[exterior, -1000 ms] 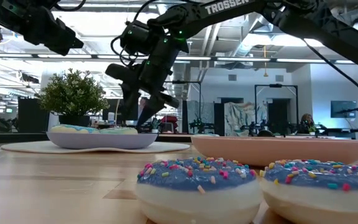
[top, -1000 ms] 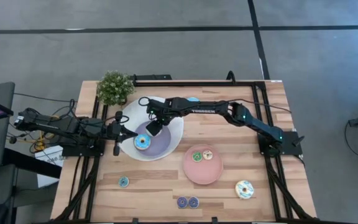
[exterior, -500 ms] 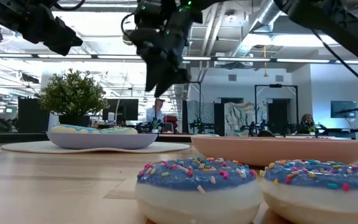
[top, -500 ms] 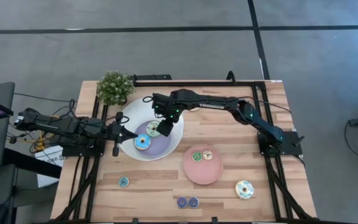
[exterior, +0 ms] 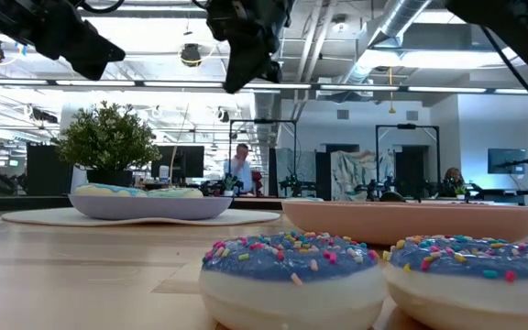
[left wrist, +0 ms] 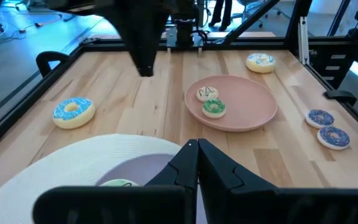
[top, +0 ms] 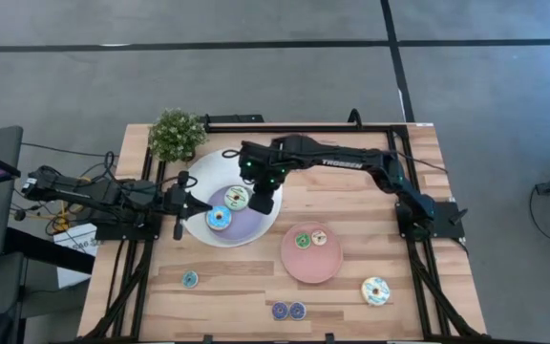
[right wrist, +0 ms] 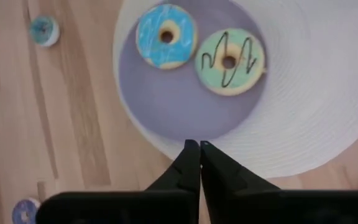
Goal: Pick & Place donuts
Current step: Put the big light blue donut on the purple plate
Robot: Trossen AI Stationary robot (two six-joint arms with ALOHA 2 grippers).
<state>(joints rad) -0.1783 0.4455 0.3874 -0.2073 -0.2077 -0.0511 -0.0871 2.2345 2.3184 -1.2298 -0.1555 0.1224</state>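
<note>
A white bowl with a lilac centre holds a blue donut and a green donut with dark squiggles; both also show in the right wrist view. My right gripper is shut and empty, high above the bowl's right rim. My left gripper is shut and empty at the bowl's left rim. A pink plate holds a green donut and a white donut.
Loose donuts lie on the table: a small blue one, two dark blue ones at the near edge, a pale one at the near right, and a blue one on the far side. A potted plant stands at the far left.
My right gripper has risen out of the bowl and gone a little toward the table's right edge. The green donut, covered by the gripper a second ago, now lies flat in the bowl beside the blue one.
</note>
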